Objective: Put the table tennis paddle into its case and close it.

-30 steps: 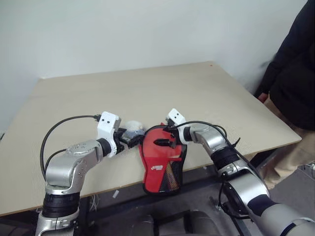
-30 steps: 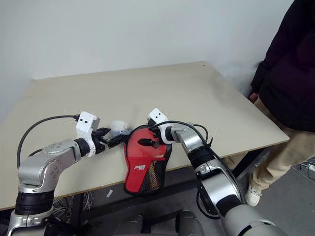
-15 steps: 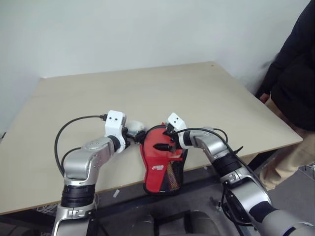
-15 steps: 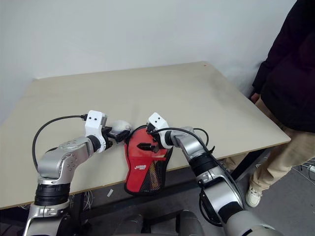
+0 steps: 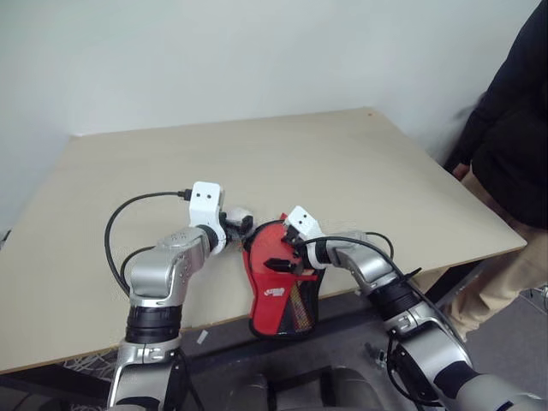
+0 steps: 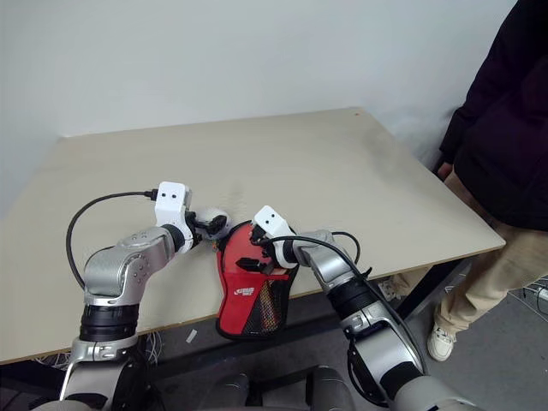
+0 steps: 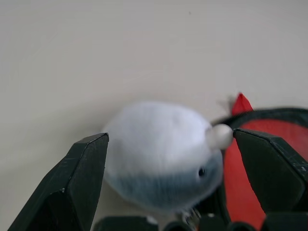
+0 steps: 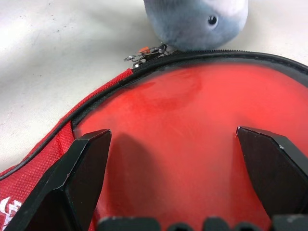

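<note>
- Left wrist view: we are seeing the left gripper (image 7: 168, 166) spread wide, its fingers (image 7: 79, 180) now flanking the plush charm (image 7: 161, 154), closer than before.
- The right gripper (image 8: 175, 178) is hanging released over the case (image 8: 192, 120); the case's lower end is overhanging the table (image 5: 342, 163).
- We cannot make out the paddle itself.

Soft even light, faint shadows — plush charm (image 7: 161, 154) blurred
</note>
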Controlling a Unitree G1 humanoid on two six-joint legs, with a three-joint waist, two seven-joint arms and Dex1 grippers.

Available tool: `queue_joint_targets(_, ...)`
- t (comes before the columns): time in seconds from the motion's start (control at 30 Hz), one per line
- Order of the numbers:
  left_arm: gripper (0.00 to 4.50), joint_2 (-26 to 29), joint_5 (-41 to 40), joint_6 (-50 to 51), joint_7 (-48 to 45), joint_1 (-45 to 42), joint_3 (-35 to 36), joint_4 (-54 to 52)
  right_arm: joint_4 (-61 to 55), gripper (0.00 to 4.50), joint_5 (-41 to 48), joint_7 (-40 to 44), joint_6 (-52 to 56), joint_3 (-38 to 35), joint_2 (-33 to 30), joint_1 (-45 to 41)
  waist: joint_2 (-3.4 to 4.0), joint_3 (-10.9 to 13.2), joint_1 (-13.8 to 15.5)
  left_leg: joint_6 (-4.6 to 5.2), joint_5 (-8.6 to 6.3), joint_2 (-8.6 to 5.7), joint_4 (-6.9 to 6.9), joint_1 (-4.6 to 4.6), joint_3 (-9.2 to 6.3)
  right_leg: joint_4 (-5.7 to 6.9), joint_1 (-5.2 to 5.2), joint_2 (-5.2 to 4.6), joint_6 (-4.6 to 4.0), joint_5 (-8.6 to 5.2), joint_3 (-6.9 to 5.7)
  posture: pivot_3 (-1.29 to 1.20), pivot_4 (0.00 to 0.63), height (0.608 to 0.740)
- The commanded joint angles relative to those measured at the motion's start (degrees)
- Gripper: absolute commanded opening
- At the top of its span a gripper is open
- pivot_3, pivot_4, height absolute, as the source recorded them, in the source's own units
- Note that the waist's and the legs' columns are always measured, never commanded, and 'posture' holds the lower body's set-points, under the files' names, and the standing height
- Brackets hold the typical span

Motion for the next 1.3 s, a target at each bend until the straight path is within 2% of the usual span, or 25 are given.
queue_joint_targets(0.03, 4.45, 0.25, 2.06, -1.28, 1.70, -2.46, 0.45, 0.73, -1.39, 4.50, 1.10, -0.29, 0.95, 0.10, 0.10, 0.00, 0.00, 0.00, 0.00, 0.00, 0.00, 0.00, 0.00, 0.00, 0.00, 0.00, 0.00, 0.00, 0.00, 0.00, 0.00, 0.00, 0.000, 0.740)
queue_joint_targets(0.33, 4.45, -2.36, 3.36, -1.13, 2.80, -1.95, 0.26, 3.91, -2.77, 4.50, 1.50, -0.63, 2.30, 0.12, 0.41, 0.27, -0.01, 0.00, 0.01, 0.00, 0.00, 0.00, 0.00, 0.00, 0.00, 0.00, 0.00, 0.00, 0.01, 0.00, 0.00, 0.00, 0.000, 0.740)
queue_joint_targets(0.6, 4.45, -6.58, 0.83, 0.74, 3.83, -3.51, 5.11, 9.48, -4.03, 4.50, 2.00, -0.88, 3.33, 0.08, 0.48, 0.71, -0.03, -0.01, 0.00, 0.00, 0.00, 0.00, 0.01, 0.01, -0.02, 0.00, 0.01, 0.00, 0.01, 0.00, -0.01, 0.00, 0.000, 0.740)
queue_joint_targets(1.07, 4.45, -6.38, -0.84, -1.54, 3.06, -5.37, 9.55, 15.90, -4.81, 4.50, 3.10, -1.48, 4.02, 0.11, -0.07, 0.90, -0.04, -0.02, -0.04, 0.00, 0.00, 0.00, 0.01, 0.03, -0.03, 0.00, 0.03, 0.00, 0.01, 0.01, -0.02, 0.00, 0.000, 0.740)
queue_joint_targets(1.17, 3.95, -7.54, -2.13, -0.72, 4.16, -5.70, 11.53, 16.62, -4.87, 4.50, 3.23, -1.56, 4.07, 0.18, -0.24, 0.86, -0.04, -0.02, -0.03, 0.00, 0.00, 0.00, 0.01, 0.02, -0.03, 0.00, 0.03, -0.01, 0.01, 0.01, -0.02, 0.00, 0.000, 0.740)
queue_joint_targets(1.3, 2.84, -8.38, -3.32, 0.29, 5.23, -6.09, 13.33, 17.63, -5.57, 4.50, 3.26, -1.42, 4.31, 0.68, -0.51, 1.16, -0.05, -0.03, -0.03, 0.00, 0.00, 0.00, 0.01, 0.03, -0.03, 0.00, 0.04, -0.01, 0.01, 0.01, -0.02, 0.00, 0.000, 0.740)
